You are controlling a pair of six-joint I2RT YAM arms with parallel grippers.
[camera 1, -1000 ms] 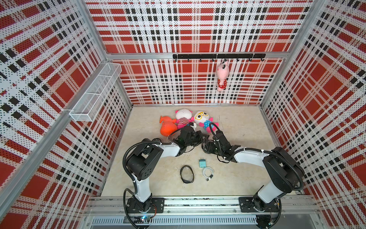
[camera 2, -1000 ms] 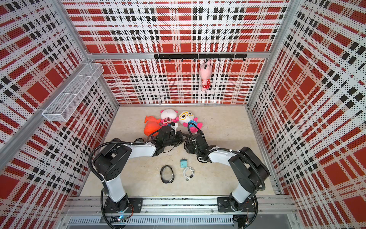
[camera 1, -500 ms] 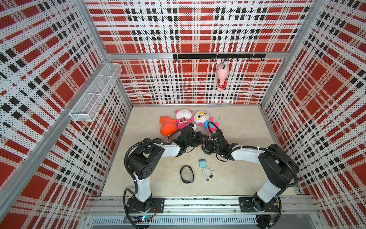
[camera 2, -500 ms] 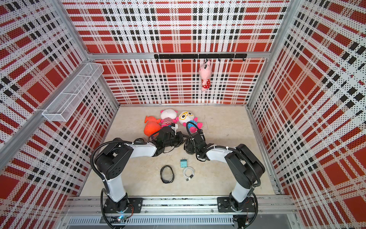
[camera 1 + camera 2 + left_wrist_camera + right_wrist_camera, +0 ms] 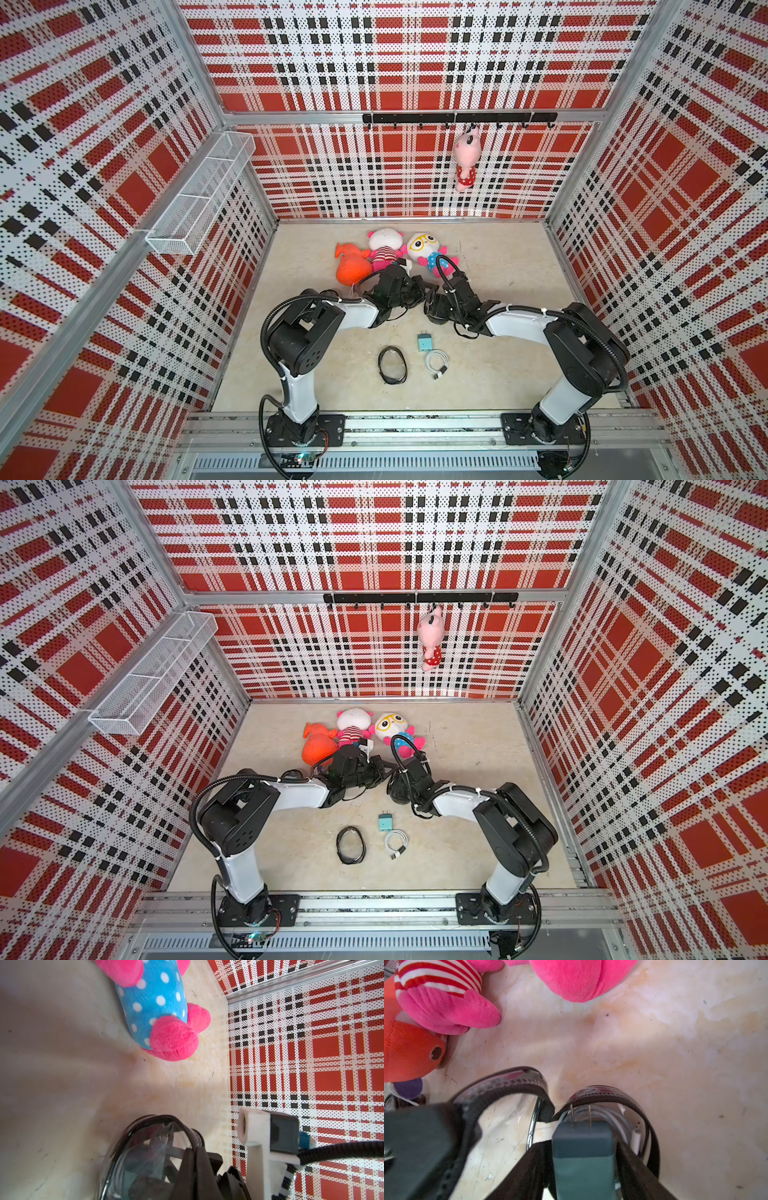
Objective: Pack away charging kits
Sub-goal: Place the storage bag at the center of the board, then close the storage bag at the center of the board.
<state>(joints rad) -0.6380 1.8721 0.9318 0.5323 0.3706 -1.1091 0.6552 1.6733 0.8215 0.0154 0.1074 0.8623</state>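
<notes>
At mid-table, in front of the plush toys, both grippers meet over an open clear zip case (image 5: pixel 652 1138). My left gripper (image 5: pixel 196 1159) is shut on the case's black rim and holds its clear flap (image 5: pixel 145 1147) up. A teal plug adapter (image 5: pixel 583 1159) sits between the fingers of my right gripper (image 5: pixel 583 1142), prongs pointing into the case, where a coiled white cable (image 5: pixel 612 1118) lies. The fingers stand just off its sides, open. Nearer the front lie another teal adapter (image 5: pixel 424 343), a white cable coil (image 5: pixel 437 360) and a black oval case (image 5: pixel 392 365).
Three plush toys lie behind the grippers: orange (image 5: pixel 351 268), pink-striped (image 5: pixel 384 249) and blue-dotted (image 5: pixel 428 253). A pink plush (image 5: pixel 465 160) hangs from the hook rail (image 5: pixel 457 117) on the back wall. A white wire basket (image 5: pixel 199 195) is fixed to the left wall.
The right wrist has edged a little toward the left gripper. The left arm and the things lying at the front have stayed put.
</notes>
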